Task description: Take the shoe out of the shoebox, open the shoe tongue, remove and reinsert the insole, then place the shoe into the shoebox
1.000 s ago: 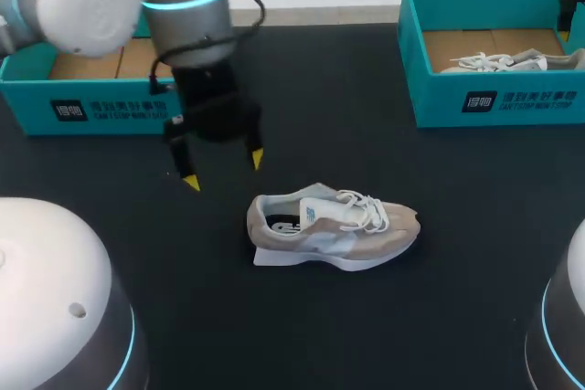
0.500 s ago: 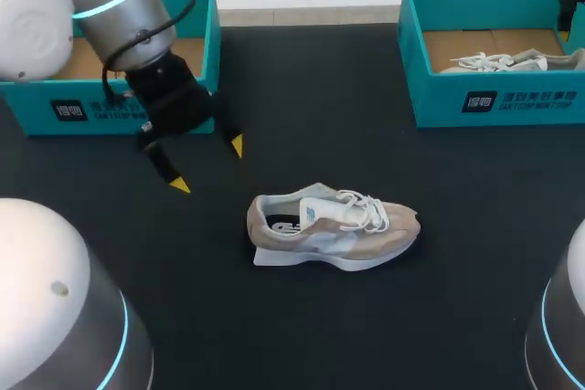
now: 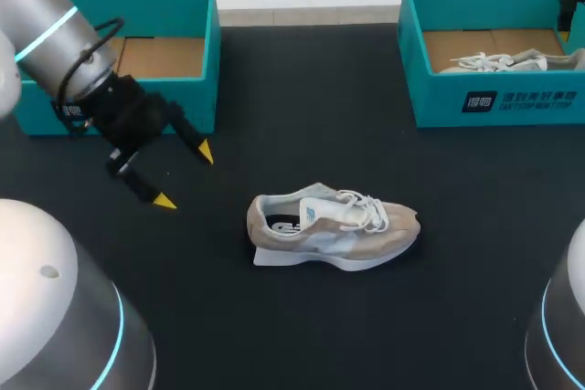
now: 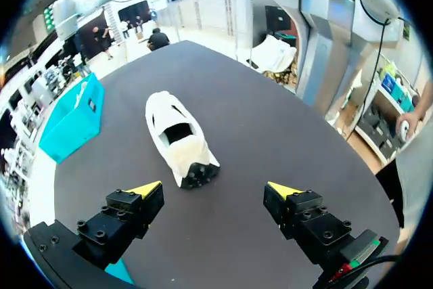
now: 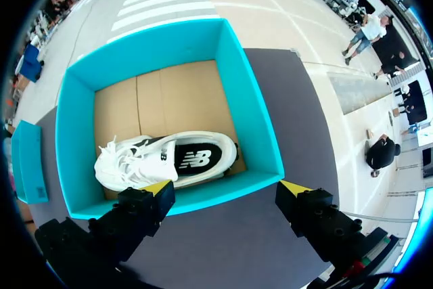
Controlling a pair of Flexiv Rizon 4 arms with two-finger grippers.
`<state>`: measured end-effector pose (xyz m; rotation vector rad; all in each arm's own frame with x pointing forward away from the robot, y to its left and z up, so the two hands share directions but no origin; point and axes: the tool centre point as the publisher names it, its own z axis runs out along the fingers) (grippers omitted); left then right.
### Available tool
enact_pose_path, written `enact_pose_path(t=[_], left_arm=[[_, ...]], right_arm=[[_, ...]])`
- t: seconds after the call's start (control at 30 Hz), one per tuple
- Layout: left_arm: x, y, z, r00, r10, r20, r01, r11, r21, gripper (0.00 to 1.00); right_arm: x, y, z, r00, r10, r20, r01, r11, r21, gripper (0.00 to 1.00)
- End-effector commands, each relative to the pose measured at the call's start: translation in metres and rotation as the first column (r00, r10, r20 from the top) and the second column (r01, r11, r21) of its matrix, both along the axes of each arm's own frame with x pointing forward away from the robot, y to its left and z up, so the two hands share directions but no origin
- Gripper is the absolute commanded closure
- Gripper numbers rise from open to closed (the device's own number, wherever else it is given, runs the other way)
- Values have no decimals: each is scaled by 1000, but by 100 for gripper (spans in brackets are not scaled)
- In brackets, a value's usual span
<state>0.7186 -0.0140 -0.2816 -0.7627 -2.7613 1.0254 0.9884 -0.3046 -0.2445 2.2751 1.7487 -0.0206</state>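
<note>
The black table carried two teal shoeboxes along its far edge. The left shoebox sat at the far left corner, its brown cardboard floor showing. The right shoebox sat at the far right corner with a white-laced sneaker standing upright inside.

My left arm came in over the left shoebox's front wall. The beige and grey shoe stood upright on its sole near the middle of the table, with its heel toward the left edge and its toe toward the right edge.

The left gripper hung above the table between the left shoebox and the shoe, its fingers spread wide and holding nothing. The shoe lay ahead of it, well apart, with the heel end nearest and roughly in line with the gap between the fingers.

The right gripper hovered above the right shoebox's near wall, fingers likewise spread wide and holding nothing, with the boxed sneaker just ahead of its tips.
</note>
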Motion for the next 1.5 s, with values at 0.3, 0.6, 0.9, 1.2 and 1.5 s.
enact_pose_path(t=[0.3,0.6,0.9,1.2,1.5], left_arm=[[-6,13,-23,921,382,77,-355,904,-238,0],[-10,18,-50,918,392,-55,-391,875,-286,0],[-10,18,-50,918,392,-55,-391,875,-286,0],[-18,14,-56,912,395,-109,-409,861,-302,0],[-23,2,-78,880,448,-156,-474,818,-325,0]], right_arm=[[0,0,0,1000,-1,0,1,1000,-1,0],[0,0,0,1000,-1,0,1,1000,-1,0],[0,0,0,1000,-1,0,1,1000,-1,0],[0,0,0,1000,-1,0,1,1000,-1,0],[0,0,0,1000,-1,0,1,1000,-1,0]])
